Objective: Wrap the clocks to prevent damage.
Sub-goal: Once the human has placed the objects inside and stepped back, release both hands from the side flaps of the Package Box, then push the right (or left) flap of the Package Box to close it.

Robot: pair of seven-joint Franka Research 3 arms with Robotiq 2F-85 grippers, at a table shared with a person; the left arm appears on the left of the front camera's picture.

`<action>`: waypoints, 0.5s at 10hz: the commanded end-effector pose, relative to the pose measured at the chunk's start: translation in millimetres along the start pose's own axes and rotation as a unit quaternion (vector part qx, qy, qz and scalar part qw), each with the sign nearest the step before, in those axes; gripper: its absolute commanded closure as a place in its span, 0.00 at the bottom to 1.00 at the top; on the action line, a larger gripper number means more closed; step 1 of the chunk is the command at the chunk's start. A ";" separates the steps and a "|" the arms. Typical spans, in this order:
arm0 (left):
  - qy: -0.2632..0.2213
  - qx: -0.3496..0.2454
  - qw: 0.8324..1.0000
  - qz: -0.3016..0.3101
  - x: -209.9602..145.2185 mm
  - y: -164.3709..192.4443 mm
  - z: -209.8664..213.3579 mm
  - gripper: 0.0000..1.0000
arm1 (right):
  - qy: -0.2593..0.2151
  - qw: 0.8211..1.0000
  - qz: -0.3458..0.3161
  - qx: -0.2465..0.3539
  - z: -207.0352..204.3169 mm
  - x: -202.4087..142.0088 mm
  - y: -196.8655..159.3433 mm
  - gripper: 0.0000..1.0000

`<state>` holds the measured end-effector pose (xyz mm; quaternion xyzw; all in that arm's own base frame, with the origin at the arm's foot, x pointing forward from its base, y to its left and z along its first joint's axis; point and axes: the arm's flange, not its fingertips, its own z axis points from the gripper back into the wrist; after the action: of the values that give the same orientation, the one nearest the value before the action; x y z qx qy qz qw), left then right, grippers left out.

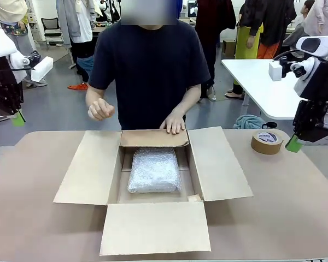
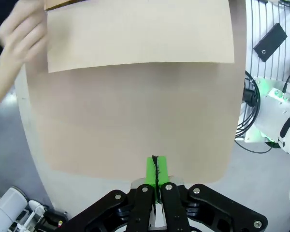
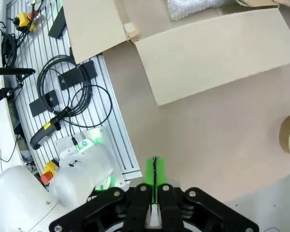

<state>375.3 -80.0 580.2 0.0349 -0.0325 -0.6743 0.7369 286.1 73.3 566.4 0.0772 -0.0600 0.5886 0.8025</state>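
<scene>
Front view: a bubble-wrapped bundle [image 1: 154, 170], presumably a clock, lies inside the open cardboard box [image 1: 221, 164], so wrapping looks done. My left pincer [image 1: 17, 117] and right pincer [image 1: 293, 143] hang fully closed, holding nothing; closing the box seems left.

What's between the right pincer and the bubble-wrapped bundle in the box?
In the front view: the tape roll beside the right pincer, a strip of bare table, then the opened right flap before the bundle.
</scene>
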 end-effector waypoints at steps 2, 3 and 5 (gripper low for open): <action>-0.007 -0.010 1.000 0.017 -2.2 0.6 -1.4 1.00 | -0.007 1.000 -0.003 -0.001 1.5 -0.2 5.1 0.99; -0.007 -0.010 1.000 0.017 -2.2 0.6 -1.4 1.00 | -0.007 1.000 -0.003 -0.001 1.5 -0.2 5.1 0.99; -0.007 -0.010 1.000 0.017 -2.2 0.6 -1.4 1.00 | -0.007 1.000 -0.003 -0.001 1.5 -0.2 5.1 0.99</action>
<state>376.7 -76.2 578.3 0.0278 -0.0321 -0.6661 0.7446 282.9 74.3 570.1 0.0716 -0.0644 0.5823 0.8073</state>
